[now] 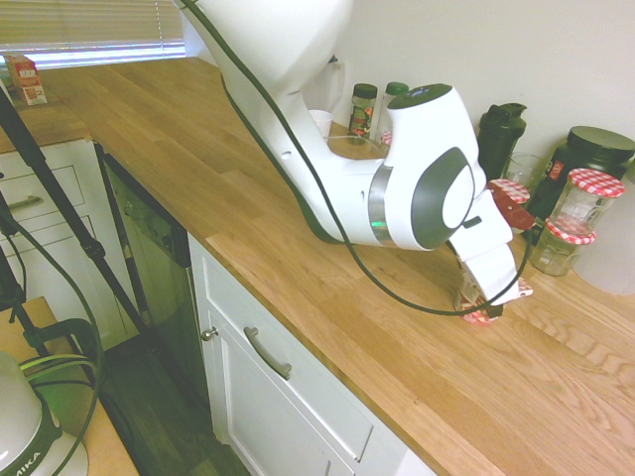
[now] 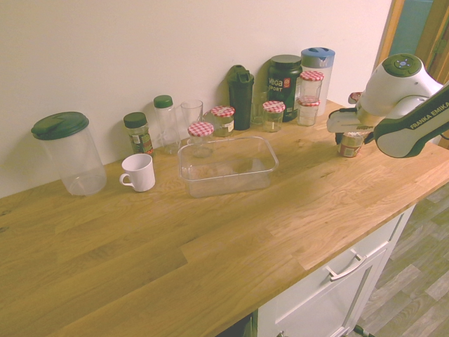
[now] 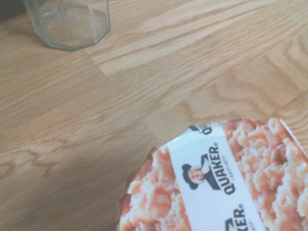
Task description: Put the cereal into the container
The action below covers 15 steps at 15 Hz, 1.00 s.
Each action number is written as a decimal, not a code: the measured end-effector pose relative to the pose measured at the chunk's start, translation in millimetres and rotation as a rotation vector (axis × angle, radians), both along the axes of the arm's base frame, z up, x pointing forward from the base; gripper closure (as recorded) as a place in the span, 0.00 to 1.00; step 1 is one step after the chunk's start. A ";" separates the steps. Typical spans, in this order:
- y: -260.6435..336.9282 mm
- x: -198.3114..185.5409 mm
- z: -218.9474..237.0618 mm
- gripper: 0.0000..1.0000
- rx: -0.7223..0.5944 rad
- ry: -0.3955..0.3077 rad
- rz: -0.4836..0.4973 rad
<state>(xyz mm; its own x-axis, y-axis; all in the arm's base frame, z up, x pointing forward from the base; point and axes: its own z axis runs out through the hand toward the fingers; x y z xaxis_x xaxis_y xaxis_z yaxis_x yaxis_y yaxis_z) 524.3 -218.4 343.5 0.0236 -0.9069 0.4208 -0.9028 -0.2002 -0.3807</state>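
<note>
Arm reached across the wooden counter (image 2: 210, 239), wrist angled steeply down, gripper (image 2: 351, 137) over the cereal (image 2: 349, 144), jaws spread wide, nothing grasped. Cereal cup stood upright on the counter near the right end in the second exterior view, lid up, Quaker print visible in the wrist view (image 3: 216, 183). Container (image 2: 226, 166) sat well apart, open side up, long axis along the wall.

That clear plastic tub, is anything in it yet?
Empty: the clear tub shows only bare walls and countertop through it; the cereal cup stands outside.
</note>
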 end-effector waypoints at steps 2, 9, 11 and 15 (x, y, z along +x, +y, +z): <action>0.7 0.8 -0.3 1.00 0.000 -0.005 -0.006; 0.0 1.1 3.3 1.00 0.004 -0.041 -0.012; 4.4 1.7 13.3 1.00 -0.002 -0.065 -0.008; 38.8 1.1 65.0 1.00 -0.043 -0.124 0.005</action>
